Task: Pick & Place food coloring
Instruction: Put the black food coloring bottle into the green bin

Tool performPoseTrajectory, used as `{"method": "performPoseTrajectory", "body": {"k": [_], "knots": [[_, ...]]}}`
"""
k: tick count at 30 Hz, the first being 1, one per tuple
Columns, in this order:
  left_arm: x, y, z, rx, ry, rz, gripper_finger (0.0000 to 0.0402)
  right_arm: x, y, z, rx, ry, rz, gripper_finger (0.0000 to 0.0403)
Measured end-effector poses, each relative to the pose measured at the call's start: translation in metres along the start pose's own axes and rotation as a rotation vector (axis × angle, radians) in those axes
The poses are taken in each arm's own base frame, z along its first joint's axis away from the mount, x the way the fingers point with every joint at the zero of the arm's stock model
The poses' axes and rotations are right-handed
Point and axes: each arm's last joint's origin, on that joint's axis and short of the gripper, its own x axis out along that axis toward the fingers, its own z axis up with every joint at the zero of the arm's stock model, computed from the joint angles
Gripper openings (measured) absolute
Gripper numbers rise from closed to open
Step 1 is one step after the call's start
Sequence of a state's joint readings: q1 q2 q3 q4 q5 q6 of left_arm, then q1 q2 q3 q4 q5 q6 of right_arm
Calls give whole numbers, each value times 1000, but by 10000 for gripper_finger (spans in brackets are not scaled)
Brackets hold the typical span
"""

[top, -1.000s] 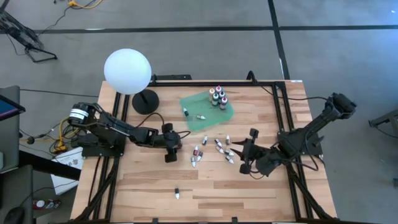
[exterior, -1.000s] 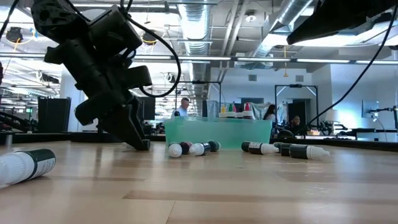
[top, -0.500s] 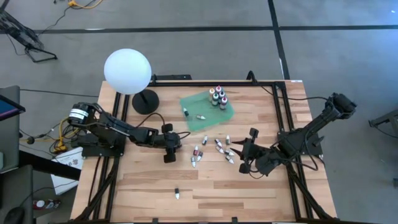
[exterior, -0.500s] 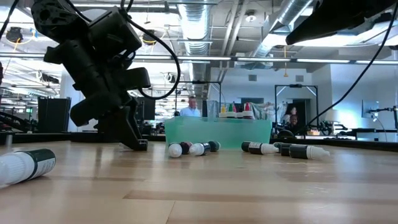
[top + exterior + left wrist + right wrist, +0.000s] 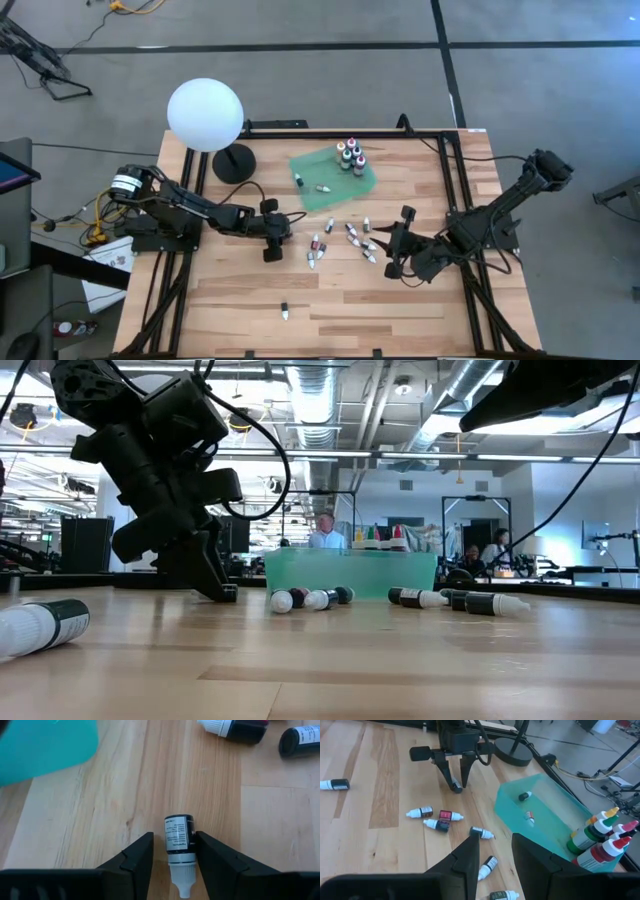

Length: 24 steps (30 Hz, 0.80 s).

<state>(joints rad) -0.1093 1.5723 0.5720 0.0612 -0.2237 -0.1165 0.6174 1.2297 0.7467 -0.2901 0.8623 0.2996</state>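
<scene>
Still part open around a dark dropper [image 5: 179,840], your left gripper [image 5: 173,851] risks it slipping or swivelling if you lift now.

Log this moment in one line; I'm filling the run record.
left gripper: part open around dropper bottle | right gripper: waiting, empty | tray: holds bottles

Left gripper [image 5: 180,851] low, fingers still apart; right gripper [image 5: 495,851] raised, fingers apart.

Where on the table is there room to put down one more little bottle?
Bare wood stretches along the near edge, around the lone dropper. The green tray has free floor beside its upright bottles. It is crowded between the left gripper and right gripper, where scattered droppers lie.
</scene>
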Motion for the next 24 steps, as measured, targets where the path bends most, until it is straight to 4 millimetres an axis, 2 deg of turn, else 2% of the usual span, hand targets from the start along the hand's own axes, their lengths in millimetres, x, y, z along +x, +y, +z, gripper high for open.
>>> {"method": "performPoseTrajectory", "body": {"k": [18,24], "knots": [[0,-1,1,6,-11,-20,138,0,0,0,0,0,0,109],[0,-1,0,7,-5,-27,104,0,0,0,0,0,0,109]]}}
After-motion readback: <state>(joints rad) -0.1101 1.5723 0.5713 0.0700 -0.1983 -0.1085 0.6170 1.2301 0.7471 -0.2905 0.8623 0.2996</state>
